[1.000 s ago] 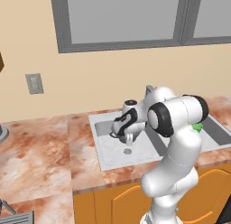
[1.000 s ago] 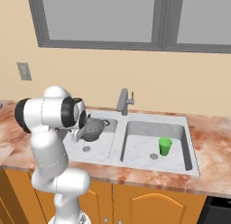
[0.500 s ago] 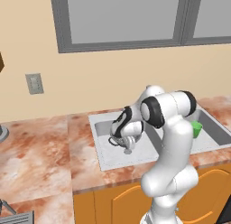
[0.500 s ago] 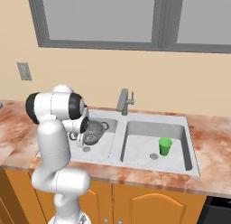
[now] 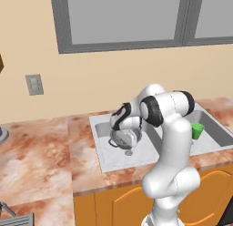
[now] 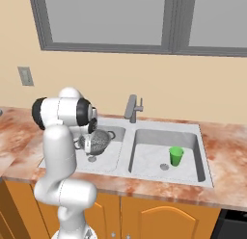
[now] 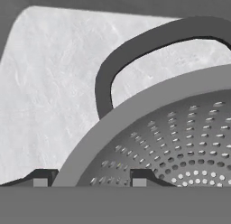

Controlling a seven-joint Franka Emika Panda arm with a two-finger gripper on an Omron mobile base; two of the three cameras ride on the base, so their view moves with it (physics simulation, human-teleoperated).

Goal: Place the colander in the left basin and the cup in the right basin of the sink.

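The dark grey perforated colander [image 5: 125, 138] [image 6: 100, 140] rests on the floor of the left basin [image 5: 105, 153] [image 6: 110, 159], just behind its drain. My gripper [image 5: 117, 136] [image 6: 87, 145] [image 7: 90, 179] is open around the colander's rim; in the hand view the colander [image 7: 180, 142] fills the right side, with the rim between both tips and a loop handle arching above. The green cup [image 5: 197, 130] [image 6: 176, 156] stands upright in the right basin [image 6: 149, 158] [image 5: 216, 131], near its drain.
The grey faucet [image 6: 131, 108] rises at the back between the basins, close behind the colander. Marbled reddish counter [image 5: 41, 152] [image 6: 226, 151] flanks the sink on both sides. A wall outlet [image 5: 34, 84] and a window are on the wall behind.
The arm has moved down a little, lowering the colander within the left basin. The cup has stayed put.
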